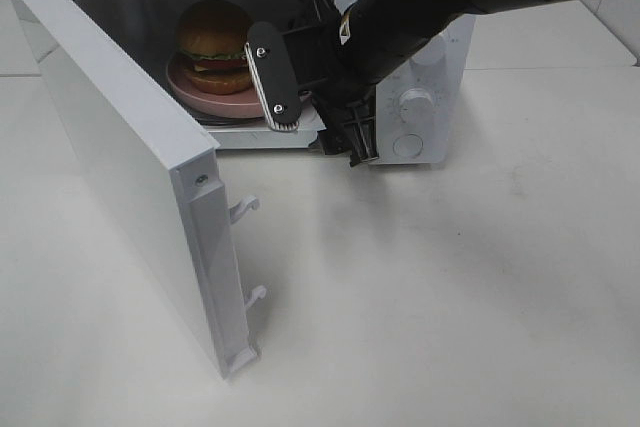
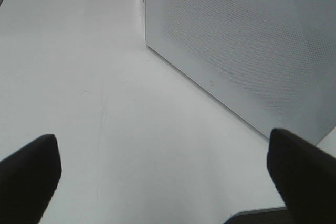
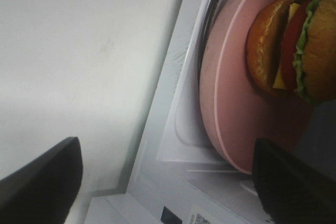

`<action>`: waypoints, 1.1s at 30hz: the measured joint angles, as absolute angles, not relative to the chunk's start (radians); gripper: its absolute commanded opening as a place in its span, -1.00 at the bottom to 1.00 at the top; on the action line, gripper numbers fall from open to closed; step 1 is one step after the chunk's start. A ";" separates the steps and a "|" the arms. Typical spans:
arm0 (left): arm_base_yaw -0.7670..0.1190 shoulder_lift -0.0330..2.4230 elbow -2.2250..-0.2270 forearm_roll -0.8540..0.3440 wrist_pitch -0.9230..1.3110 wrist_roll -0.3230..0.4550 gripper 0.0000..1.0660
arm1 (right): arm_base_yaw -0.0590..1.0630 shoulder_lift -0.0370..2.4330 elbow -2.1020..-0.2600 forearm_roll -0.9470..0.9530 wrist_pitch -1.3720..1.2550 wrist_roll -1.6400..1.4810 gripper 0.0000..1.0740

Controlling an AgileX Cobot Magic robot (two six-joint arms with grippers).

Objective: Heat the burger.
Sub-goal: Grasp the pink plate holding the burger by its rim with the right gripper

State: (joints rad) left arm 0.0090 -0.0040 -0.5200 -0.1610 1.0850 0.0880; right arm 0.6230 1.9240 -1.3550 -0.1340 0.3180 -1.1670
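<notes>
Right tool [image 1: 315,117]: positioned at the front opening of the microwave [image 1: 430,77], turned on its side. Jaws stand wide apart and hold nothing. One ribbed grey finger [image 1: 273,75] shows in front of the cavity; the other is low, by the bottom edge of the oven front. In the right wrist view both dark fingertips frame the cavity sill, with open space between them.

Left tool [image 2: 163,177]: jaws wide, nothing between them. It hangs above the bare white counter [image 2: 105,93], with the perforated outer face of the microwave door [image 2: 247,45] near it. This tool cannot be seen in the high view.

Burger [image 1: 214,37]: inside the microwave cavity, upright on a pink plate [image 1: 215,102]. Golden bun, green lettuce, red tomato, yellow cheese noted. The plate rests on the oven's glass turntable [image 3: 210,35], whose rim shows in the right wrist view. The right tool is just in front of the plate; contact cannot be determined.

Microwave door: swung fully open to the left in the high view, two latch hooks [image 1: 245,209] on its free edge.

Control panel: two round white knobs [image 1: 416,104]; markings too small to read.

Labels: a small sticker with a code pattern [image 3: 202,219] on the front to the right of the cavity, not legible
</notes>
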 measured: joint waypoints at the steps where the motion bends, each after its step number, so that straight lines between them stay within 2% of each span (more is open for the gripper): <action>1: 0.009 -0.004 -0.520 -0.161 1.085 0.088 0.88 | 0.623 1.943 -1.373 -0.134 0.312 -1.168 0.58; 13: 0.009 -0.004 -0.520 -0.161 1.085 0.088 0.88 | 0.624 2.039 -1.471 -0.134 0.312 -1.156 0.56; 33: 0.009 -0.004 -0.520 -0.161 1.085 0.088 0.88 | 0.624 2.261 -1.756 -0.134 0.397 -1.113 0.49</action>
State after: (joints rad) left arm 0.0090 -0.0040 -0.5200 -0.1610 1.0850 0.0880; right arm 0.6240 2.2610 -1.7560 -0.1340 0.3970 -1.1130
